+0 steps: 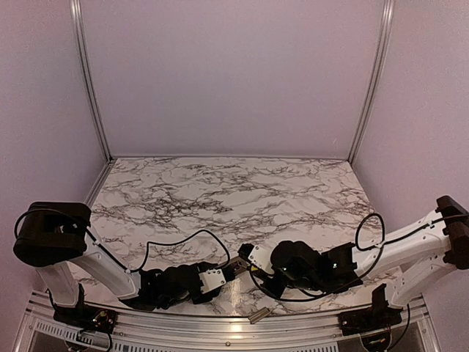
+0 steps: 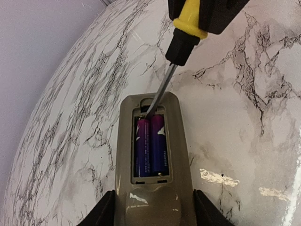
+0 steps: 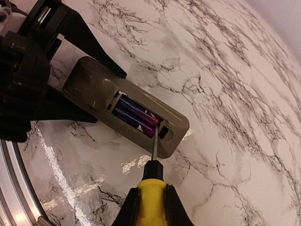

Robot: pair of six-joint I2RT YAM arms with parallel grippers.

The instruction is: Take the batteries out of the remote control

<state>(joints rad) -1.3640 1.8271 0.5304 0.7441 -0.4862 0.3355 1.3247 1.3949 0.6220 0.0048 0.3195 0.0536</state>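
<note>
The left pincer (image 2: 153, 213) clamps the remote control (image 2: 176, 141), back up, near the worktop (image 2: 235, 117) front edge. Both batteries (image 2: 150, 146) sit in its open recess. The right pincer (image 3: 151, 207) clamps the screwdriver (image 3: 151, 193); its tip is at the battery ends.

Probably a robotics lab test booth: plain pale wall panels (image 1: 227, 73) framed by aluminium rails (image 1: 88, 81) enclose a marble-patterned worktop (image 1: 220, 191), with left arm (image 1: 102, 268) and right arm (image 1: 396, 246) bolted at its near edge.
</note>
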